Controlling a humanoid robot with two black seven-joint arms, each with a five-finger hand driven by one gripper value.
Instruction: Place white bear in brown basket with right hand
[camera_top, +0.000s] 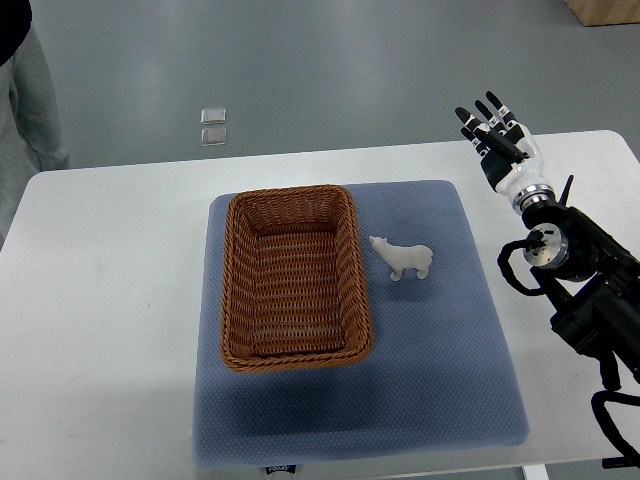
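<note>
Farthest from you, your right hand (497, 135) hangs with fingers spread and empty over the table's (110, 260) far right corner, well apart from the white bear (403, 259) standing on the blue mat (450, 340) just beside the empty brown basket (293, 278), so grasping and placing remain.

A white bear (402, 259) is standing on a blue mat (450, 350), just beside the right wall of a brown basket (236, 290) lying on the same mat. The right hand (497, 142) is hovering with fingers spread over the worktop (100, 300), well apart from the bear.
</note>
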